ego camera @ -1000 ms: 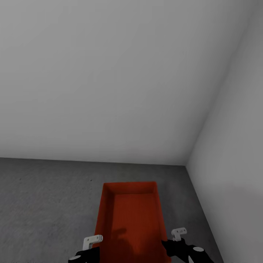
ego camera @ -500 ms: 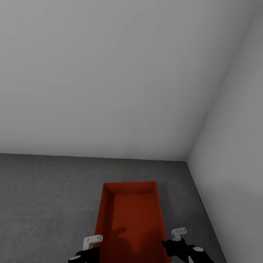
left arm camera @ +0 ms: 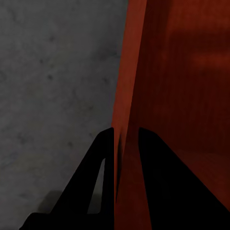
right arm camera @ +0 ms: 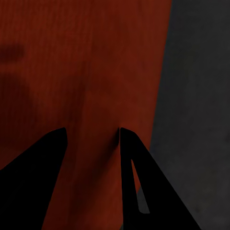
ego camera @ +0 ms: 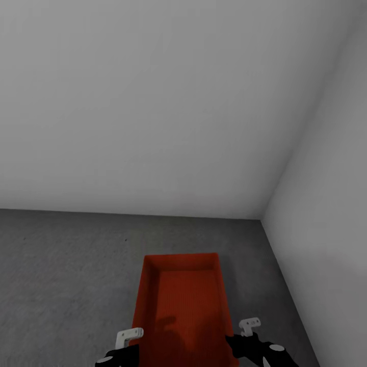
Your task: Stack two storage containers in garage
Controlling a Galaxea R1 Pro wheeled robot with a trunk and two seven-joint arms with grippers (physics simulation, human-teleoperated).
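An orange-red storage container (ego camera: 181, 306) (lidless) over grey concrete floor (ego camera: 61, 275), near a wall corner; left hand (left arm camera: 125, 139) and right hand (right arm camera: 91, 136) each clamp a side wall.

The head view looks forward and down from above onto the storage container (ego camera: 179, 306), the floor (ego camera: 66, 275) and a wall corner. Each wrist view sits very close behind its claw, sharing that container's wall and the adjoining floor.
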